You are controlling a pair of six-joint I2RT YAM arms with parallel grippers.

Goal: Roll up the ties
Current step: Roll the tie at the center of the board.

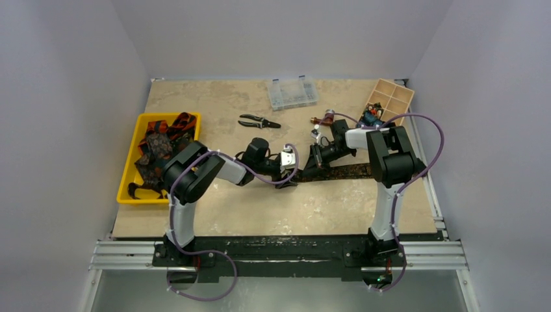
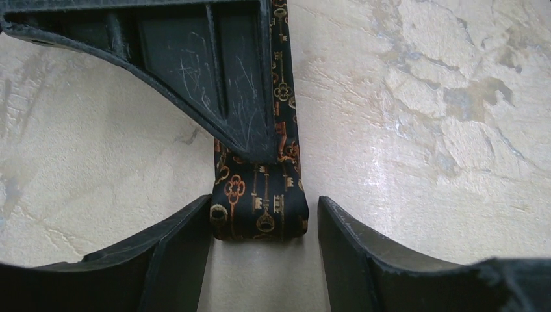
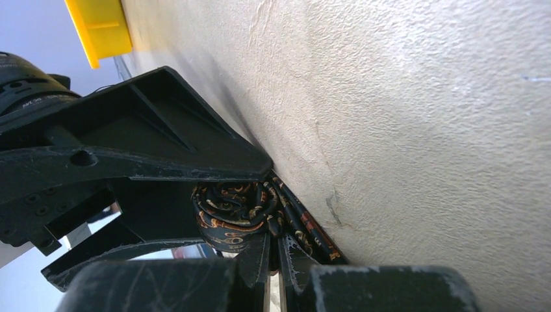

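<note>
A dark navy tie (image 1: 344, 171) with orange key figures lies across the middle of the table, its left end rolled up. In the left wrist view the rolled end (image 2: 260, 214) sits between the fingers of my left gripper (image 2: 263, 218), which is open, with a gap on the right side. My left gripper shows in the top view too (image 1: 286, 177). My right gripper (image 3: 281, 253) is shut on the tie right beside the roll (image 3: 227, 208), and it shows in the top view (image 1: 316, 159). Several more ties (image 1: 159, 143) lie heaped in the yellow tray (image 1: 127, 188).
Black-handled pliers (image 1: 258, 121) lie behind the grippers. A clear plastic box (image 1: 292, 92) stands at the back. A wooden compartment box (image 1: 390, 101) with small items is at the back right. The yellow tray shows in the right wrist view (image 3: 101, 29).
</note>
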